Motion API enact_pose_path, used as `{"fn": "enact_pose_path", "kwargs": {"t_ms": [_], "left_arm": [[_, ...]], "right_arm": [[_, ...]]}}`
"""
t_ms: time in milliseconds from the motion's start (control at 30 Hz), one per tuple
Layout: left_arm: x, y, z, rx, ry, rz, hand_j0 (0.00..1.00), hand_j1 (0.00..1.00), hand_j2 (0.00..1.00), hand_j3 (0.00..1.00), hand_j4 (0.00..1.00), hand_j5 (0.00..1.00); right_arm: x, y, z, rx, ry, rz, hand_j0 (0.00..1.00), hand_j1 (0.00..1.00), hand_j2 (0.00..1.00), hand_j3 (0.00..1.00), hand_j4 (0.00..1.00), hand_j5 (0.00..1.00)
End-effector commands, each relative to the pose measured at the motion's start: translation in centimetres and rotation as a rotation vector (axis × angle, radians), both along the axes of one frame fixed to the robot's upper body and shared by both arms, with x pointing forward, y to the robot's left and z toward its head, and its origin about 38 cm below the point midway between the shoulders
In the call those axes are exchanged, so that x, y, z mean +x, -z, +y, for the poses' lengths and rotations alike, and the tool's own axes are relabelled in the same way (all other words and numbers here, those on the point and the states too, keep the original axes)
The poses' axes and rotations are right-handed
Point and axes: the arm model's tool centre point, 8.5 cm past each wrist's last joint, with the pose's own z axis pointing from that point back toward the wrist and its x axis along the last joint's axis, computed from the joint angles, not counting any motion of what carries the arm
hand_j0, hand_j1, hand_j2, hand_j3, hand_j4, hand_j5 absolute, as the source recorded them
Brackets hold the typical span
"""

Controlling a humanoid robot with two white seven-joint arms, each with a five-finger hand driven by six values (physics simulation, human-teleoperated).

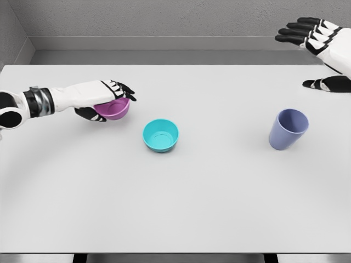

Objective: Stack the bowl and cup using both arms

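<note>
A purple bowl (116,109) is held above the left of the white table (208,197), and my left hand (107,100) wraps over it, fingers on its rim and thumb under its near side. A teal bowl (160,135) stands upright just right of it, empty. At the right a blue-violet cup (288,129) stands upright, leaning slightly in the view. My right hand (317,52) hovers at the far right edge, above and behind the cup, fingers spread and holding nothing.
A grey wall (164,22) runs behind the table's far edge. The table's near edge lies along the bottom of the view.
</note>
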Motion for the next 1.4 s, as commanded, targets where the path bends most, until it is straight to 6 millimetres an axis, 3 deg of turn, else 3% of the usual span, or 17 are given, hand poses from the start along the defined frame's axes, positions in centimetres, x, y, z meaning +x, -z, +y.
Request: {"fn": "enact_pose_path", "kwargs": {"t_ms": [0,133,200,267,433,533,600,733,867,967,1133,1367], "left_arm": [[-0.1,-0.3,-0.4,-0.013,0.009,-0.005,0.77,0.77,0.77,0.77,0.77,0.77],[-0.3,-0.7,-1.3,-0.025,0.035,-0.016,0.77,0.77,0.77,0.77,0.77,0.77],[-0.5,-1.0,-1.9,-0.031,0.051,-0.022,0.77,0.77,0.77,0.77,0.77,0.77],[-0.5,-1.2,-2.1,-0.037,0.058,-0.028,0.77,0.77,0.77,0.77,0.77,0.77],[-1.1,-1.7,-3.3,-0.047,0.096,-0.041,0.77,0.77,0.77,0.77,0.77,0.77],[-1.3,-2.0,-4.0,-0.054,0.116,-0.047,0.77,0.77,0.77,0.77,0.77,0.77],[-1.3,-2.1,-4.1,-0.056,0.119,-0.049,0.77,0.77,0.77,0.77,0.77,0.77],[-1.8,-2.3,-4.8,-0.065,0.145,-0.054,0.77,0.77,0.77,0.77,0.77,0.77],[-2.4,-2.5,-5.7,-0.072,0.175,-0.059,0.77,0.77,0.77,0.77,0.77,0.77],[-3.0,-2.7,-6.4,-0.079,0.202,-0.065,0.77,0.77,0.77,0.77,0.77,0.77],[-3.3,-2.5,-7.3,-0.090,0.224,-0.064,0.77,0.77,0.77,0.77,0.77,0.77],[-4.0,-1.8,-8.3,-0.102,0.248,-0.049,0.77,0.77,0.77,0.77,0.77,0.77]], "right_arm": [[-0.4,-1.7,-1.3,-0.043,0.029,-0.024,1.00,1.00,1.00,1.00,1.00,1.00],[-0.8,-4.5,-2.3,-0.159,0.059,-0.053,1.00,1.00,1.00,1.00,1.00,1.00],[-0.8,-4.6,-2.3,-0.210,0.064,-0.033,1.00,1.00,1.00,1.00,1.00,1.00],[-1.2,-6.0,-3.1,-0.284,0.094,-0.042,1.00,1.00,1.00,1.00,1.00,1.00],[-1.4,-6.3,-4.0,-0.440,0.152,-0.048,1.00,1.00,1.00,1.00,1.00,1.00],[-1.1,-5.2,-3.6,-0.455,0.141,-0.021,1.00,1.00,1.00,1.00,1.00,1.00],[-0.5,-3.4,-2.6,-0.408,0.106,0.002,1.00,1.00,1.00,1.00,1.00,1.00],[0.4,-2.0,-0.7,-0.422,0.065,0.005,1.00,1.00,1.00,1.00,1.00,1.00],[1.3,-3.5,0.6,-0.504,0.071,-0.054,1.00,1.00,1.00,1.00,1.00,1.00],[2.1,-3.2,1.8,-0.602,0.067,-0.077,1.00,1.00,1.00,1.00,1.00,1.00],[2.1,-3.5,1.2,-0.666,0.098,-0.076,1.00,1.00,1.00,1.00,1.00,1.00],[2.9,0.1,1.1,-0.772,0.078,0.064,1.00,1.00,1.00,1.00,1.00,1.00]]}}
